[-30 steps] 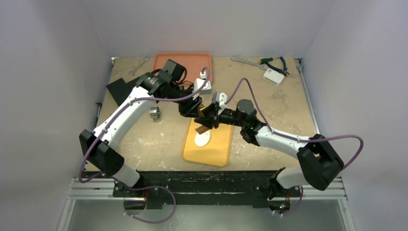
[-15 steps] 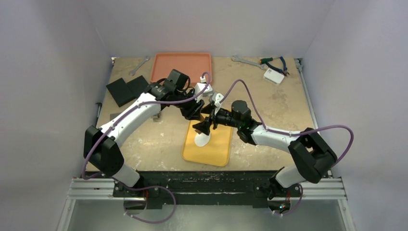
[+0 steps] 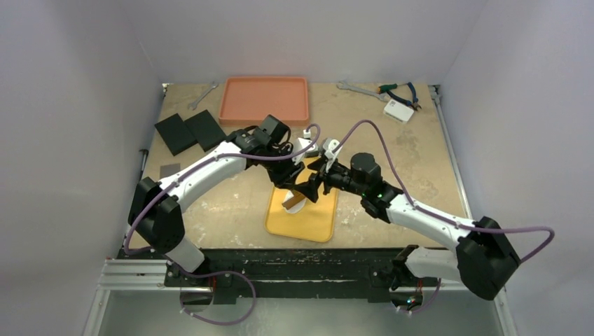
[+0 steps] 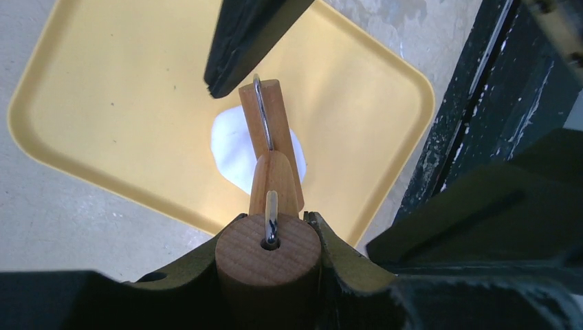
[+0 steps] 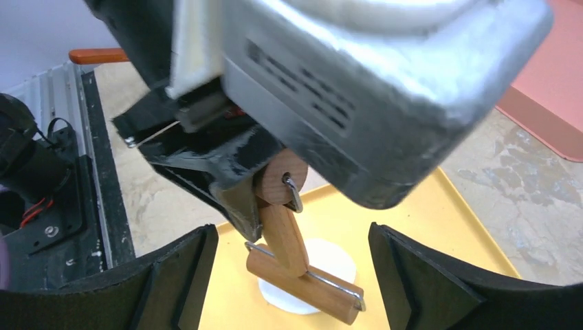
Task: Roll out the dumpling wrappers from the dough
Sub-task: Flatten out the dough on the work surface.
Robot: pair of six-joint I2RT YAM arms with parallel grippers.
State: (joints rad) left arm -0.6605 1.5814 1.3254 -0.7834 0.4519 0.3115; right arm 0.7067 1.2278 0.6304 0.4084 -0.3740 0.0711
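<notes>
left gripper clamped on handle of wooden roller | roller barrel on, or maybe just above, 1 white dumpling wrapper | wrapper flat on yellow tray | right gripper spread wide, empty, flanking roller

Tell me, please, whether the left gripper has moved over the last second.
Yes. The left gripper has moved straight down, and it now sits over the yellow tray.
</notes>
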